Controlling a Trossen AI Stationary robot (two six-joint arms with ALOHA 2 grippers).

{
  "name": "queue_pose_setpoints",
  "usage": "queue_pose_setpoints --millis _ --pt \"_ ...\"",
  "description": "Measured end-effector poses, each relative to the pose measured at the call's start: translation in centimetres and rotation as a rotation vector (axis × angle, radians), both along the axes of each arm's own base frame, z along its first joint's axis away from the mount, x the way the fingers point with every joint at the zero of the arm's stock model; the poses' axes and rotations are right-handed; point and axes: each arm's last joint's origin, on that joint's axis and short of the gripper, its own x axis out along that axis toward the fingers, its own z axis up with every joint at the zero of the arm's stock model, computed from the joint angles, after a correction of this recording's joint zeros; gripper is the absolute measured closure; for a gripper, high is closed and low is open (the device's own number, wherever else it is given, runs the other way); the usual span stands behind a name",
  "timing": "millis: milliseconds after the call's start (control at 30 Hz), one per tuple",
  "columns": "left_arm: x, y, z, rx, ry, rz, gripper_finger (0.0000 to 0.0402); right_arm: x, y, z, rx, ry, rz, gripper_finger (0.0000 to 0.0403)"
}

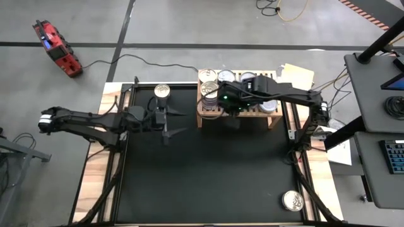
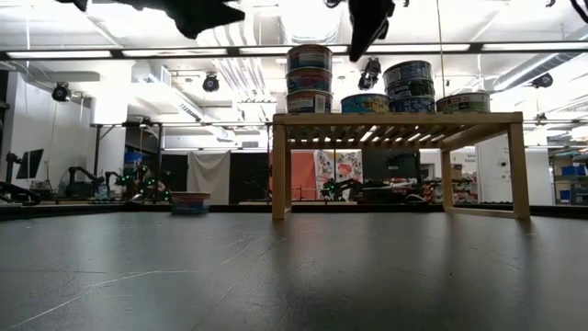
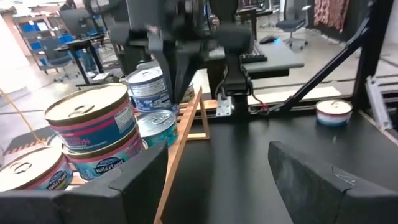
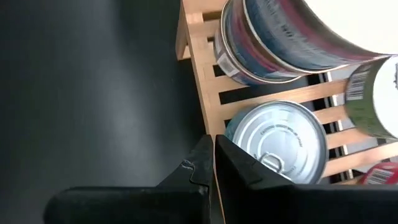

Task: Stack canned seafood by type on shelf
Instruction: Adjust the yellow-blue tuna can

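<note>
The light-wood shelf (image 1: 238, 116) stands at the far middle of the black mat and carries several cans of seafood. In the low view two stacks of three (image 2: 309, 78) and single cans rest on its slatted top (image 2: 395, 118). My right gripper (image 1: 226, 104) is shut and points steeply down above the shelf, next to a single silver-lidded can (image 4: 277, 140); it hangs clear of the cans (image 2: 366, 28). My left gripper (image 1: 179, 122) stands open left of the shelf, level, with nothing between its fingers (image 3: 217, 180).
One loose can (image 1: 162, 91) stands on the mat at the far side, left of the shelf and beyond my left gripper. Another can (image 1: 291, 200) sits at the mat's near right corner (image 3: 334, 112). The mat's middle and near left are bare.
</note>
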Motion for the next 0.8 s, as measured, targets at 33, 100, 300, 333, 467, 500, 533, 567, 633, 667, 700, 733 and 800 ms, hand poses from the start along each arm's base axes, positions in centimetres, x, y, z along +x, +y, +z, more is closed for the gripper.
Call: queue_pose_setpoints --millis 33,100,300,333,467,500,533,567,633,667,700,733,800 --pt "-0.3 0.0 0.3 -0.008 -0.001 -0.002 0.0141 0.1 0.0 -0.3 0.004 0.009 -0.009 0.0394" --pt "-1.1 -0.2 1.1 -0.020 -0.004 -0.007 0.0142 0.2 -0.1 -0.8 -0.003 0.028 -0.032 0.0394" --pt "-3.3 -0.3 2.3 -0.024 -0.030 -0.018 0.0142 -0.4 -0.2 -2.7 -0.082 0.106 -0.114 0.0394" --pt "-3.7 -0.2 2.4 -0.024 -0.038 -0.018 0.0142 -0.6 -0.2 -2.9 -0.081 0.113 -0.114 0.0394" --pt "-4.6 -0.2 1.8 -0.027 -0.038 -0.018 0.0142 -1.0 -0.2 -3.9 -0.075 0.144 -0.123 0.0394" --pt "-4.7 -0.2 1.7 -0.028 -0.035 -0.018 0.0142 -1.0 -0.2 -4.1 -0.074 0.154 -0.124 0.0394" --pt "-4.8 -0.2 1.7 -0.032 -0.041 -0.017 0.0142 -1.0 -0.2 -4.3 -0.072 0.160 -0.125 0.0394" --pt "-4.9 -0.2 1.8 -0.032 -0.043 -0.017 0.0142 -1.0 -0.2 -4.4 -0.071 0.161 -0.129 0.0394" --pt "-5.0 -0.2 1.6 -0.033 -0.032 -0.017 0.0142 -1.0 -0.2 -4.4 -0.070 0.161 -0.131 0.0394" --pt "-5.0 -0.2 1.5 -0.034 -0.029 -0.017 0.0142 -1.0 -0.2 -4.4 -0.070 0.161 -0.131 0.0394" --pt "-4.9 -0.2 1.5 -0.034 -0.023 -0.017 0.0142 -1.0 -0.2 -4.4 -0.070 0.163 -0.131 0.0394" --pt "-4.9 -0.2 1.4 -0.034 -0.018 -0.017 0.0142 -1.0 -0.2 -4.5 -0.070 0.165 -0.129 0.0394" --pt "-4.8 -0.2 1.3 -0.034 -0.014 -0.017 0.0142 -1.0 -0.2 -4.6 -0.070 0.167 -0.130 0.0394"
